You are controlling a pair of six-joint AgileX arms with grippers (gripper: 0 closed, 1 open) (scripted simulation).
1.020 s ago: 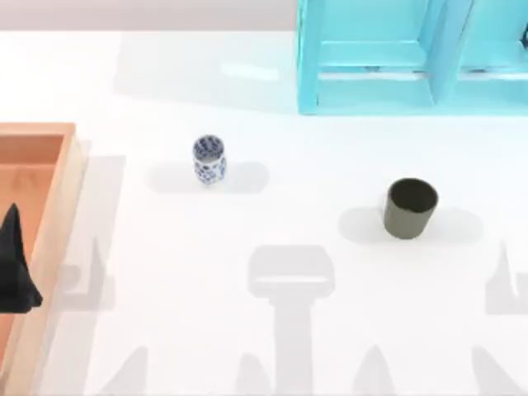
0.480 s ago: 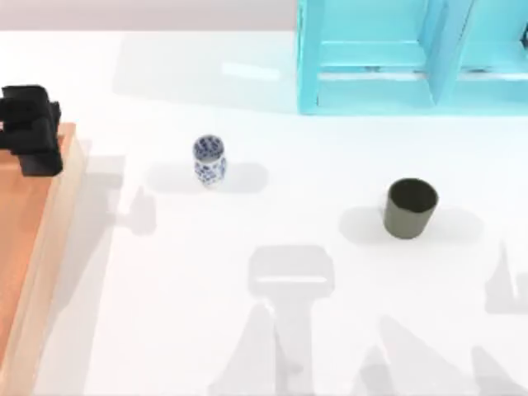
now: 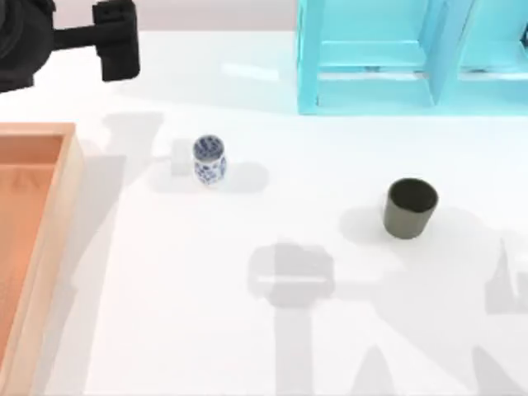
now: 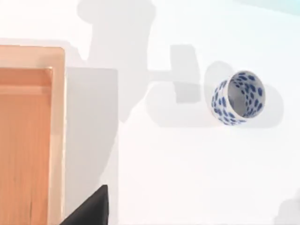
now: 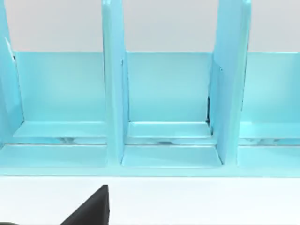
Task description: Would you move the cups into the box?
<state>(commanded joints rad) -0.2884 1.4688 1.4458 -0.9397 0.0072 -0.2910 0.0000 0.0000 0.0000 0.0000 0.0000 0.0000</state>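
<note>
A narrow white cup with a blue pattern [image 3: 209, 159] stands upright on the white table, left of centre; the left wrist view looks down into this cup [image 4: 238, 97]. The wider dark olive-grey cup [image 3: 410, 208] stands upright to the right. The wooden box [image 3: 64, 206] with its orange-brown inside lies along the left edge, and its wall [image 4: 57, 131] also appears in the left wrist view. My left gripper [image 3: 115, 40] hangs high at the far left, apart from both cups. A dark part of my right gripper [image 5: 89, 211] faces the shelf.
A turquoise shelf unit [image 3: 375, 58] stands at the back right, and its compartments [image 5: 166, 108] face the right wrist camera. Bare white table lies between the cups and the box.
My left arm has swung from over the box toward the far side and to the right, now beyond the box's far corner. Both cups have stayed in place.
</note>
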